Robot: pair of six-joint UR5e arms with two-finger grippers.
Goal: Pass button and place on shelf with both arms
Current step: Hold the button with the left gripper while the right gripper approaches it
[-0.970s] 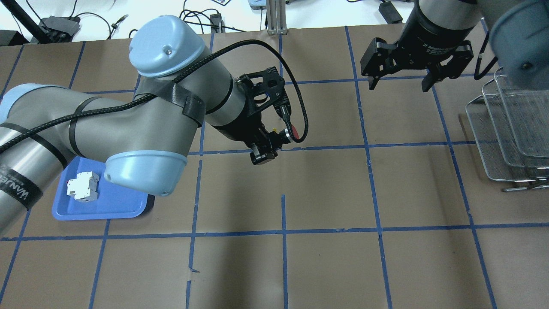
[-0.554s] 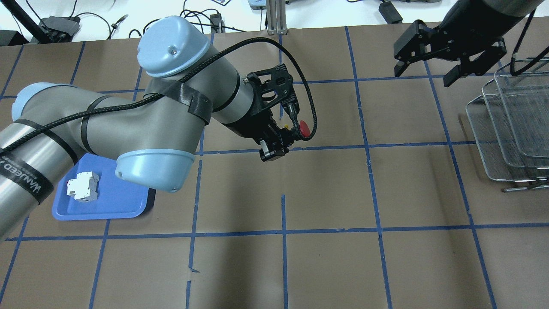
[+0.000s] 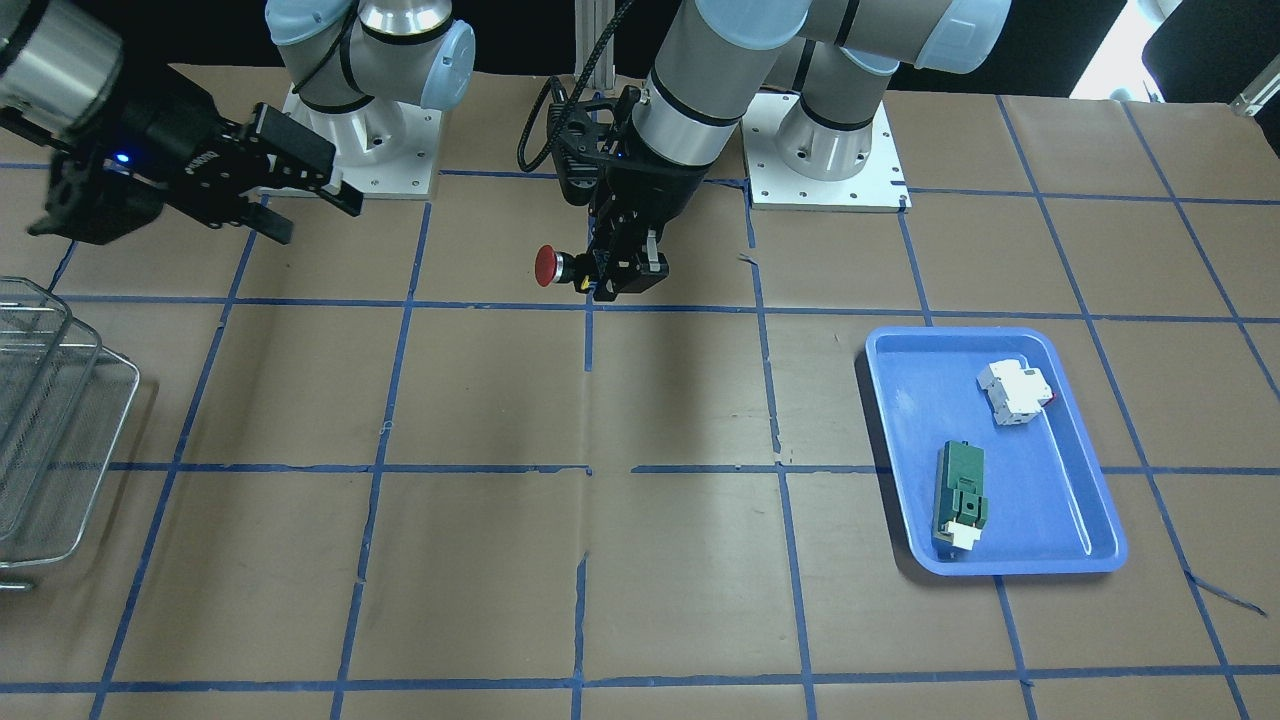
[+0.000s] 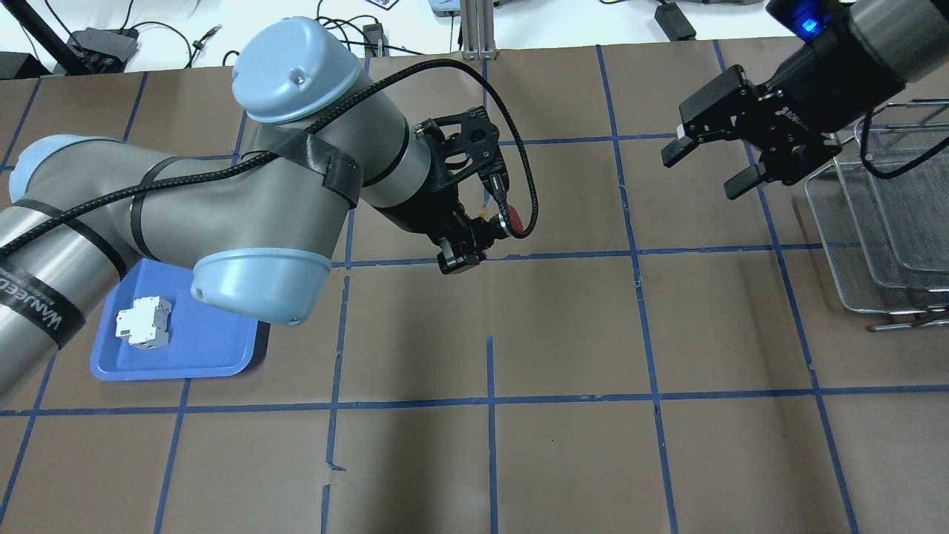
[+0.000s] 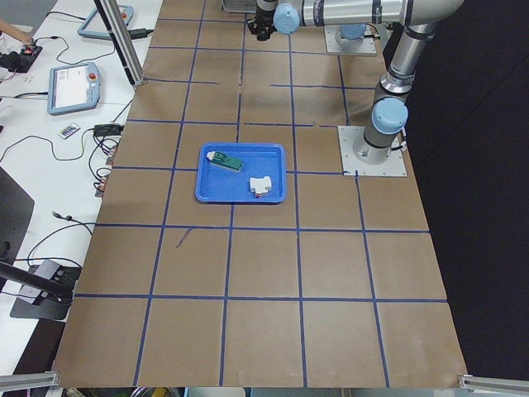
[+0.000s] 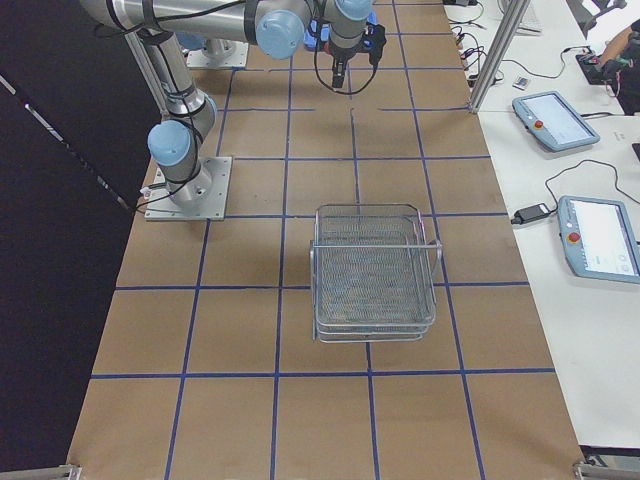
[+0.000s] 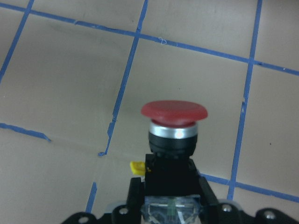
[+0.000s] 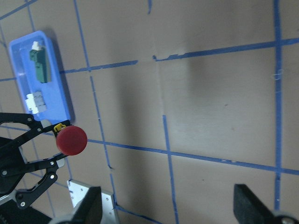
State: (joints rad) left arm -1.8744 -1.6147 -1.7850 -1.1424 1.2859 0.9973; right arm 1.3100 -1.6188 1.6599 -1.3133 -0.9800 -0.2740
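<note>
The button has a red mushroom cap, a black body and a yellow tab. My left gripper is shut on its body and holds it above the table's middle, cap pointing sideways toward the right arm. It also shows in the overhead view, the left wrist view and the right wrist view. My right gripper is open and empty, well apart from the button, its fingers turned toward it. The silver wire shelf stands at the table's right end, just beside the right gripper.
A blue tray on the robot's left side holds a white breaker block and a green module. Blue tape lines grid the brown table. The arm bases stand at the robot-side edge.
My right gripper swung toward the shelf, came lower and turned its open fingers toward the button. My left gripper, still holding the button, shifted right a little and then back.
</note>
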